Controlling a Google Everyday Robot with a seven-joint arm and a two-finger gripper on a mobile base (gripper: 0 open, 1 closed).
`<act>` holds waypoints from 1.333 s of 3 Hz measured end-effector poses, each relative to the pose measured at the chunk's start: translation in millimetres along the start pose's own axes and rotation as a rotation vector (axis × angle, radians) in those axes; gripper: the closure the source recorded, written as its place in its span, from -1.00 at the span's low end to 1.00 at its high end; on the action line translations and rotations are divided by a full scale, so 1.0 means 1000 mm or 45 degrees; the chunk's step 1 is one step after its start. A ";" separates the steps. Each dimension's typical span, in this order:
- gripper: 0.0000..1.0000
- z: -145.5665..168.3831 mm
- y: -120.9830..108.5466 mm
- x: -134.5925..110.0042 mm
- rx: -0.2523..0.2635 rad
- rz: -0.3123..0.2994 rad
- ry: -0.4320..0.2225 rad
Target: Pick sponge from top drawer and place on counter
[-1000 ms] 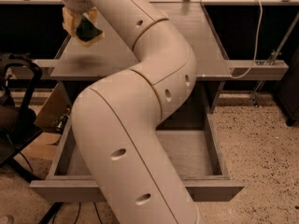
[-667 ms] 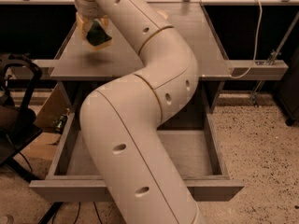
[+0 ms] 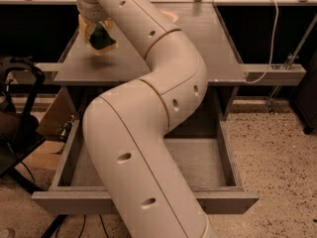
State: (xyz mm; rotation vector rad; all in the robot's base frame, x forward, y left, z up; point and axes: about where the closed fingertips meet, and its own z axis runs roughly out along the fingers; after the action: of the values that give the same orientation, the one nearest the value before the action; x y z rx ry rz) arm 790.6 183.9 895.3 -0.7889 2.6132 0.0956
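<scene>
Green-topped sponge point(image 3: 103, 37) being released by pincer point(image 3: 95, 30) at eleven o'clock, just above desk point(image 3: 198, 43), likely for setting down; top drawer point(image 3: 198, 167) open.

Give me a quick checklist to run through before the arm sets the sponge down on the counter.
1. Grip on the sponge: loosening. The gripper, at the upper left, is opening to release the sponge.
2. Sponge out of the top drawer: ok. The drawer is pulled open below.
3. Sponge above the counter: ok. It hangs over the counter's left part, near the edge.
4. Landing spot free: ok. The surface under the sponge is bare grey.
5. Contact with the counter: not ok. A shadow underneath suggests a gap.
6. Drawer floor behind the arm: cannot tell.
</scene>
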 end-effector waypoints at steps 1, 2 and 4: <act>-0.29 0.000 0.000 0.000 0.000 0.000 0.000; -0.91 0.000 0.000 0.000 0.000 0.000 0.000; -1.00 0.000 0.000 0.000 0.000 0.000 0.000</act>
State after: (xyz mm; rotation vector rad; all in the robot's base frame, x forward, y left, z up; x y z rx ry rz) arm 790.6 183.9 895.3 -0.7889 2.6131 0.0956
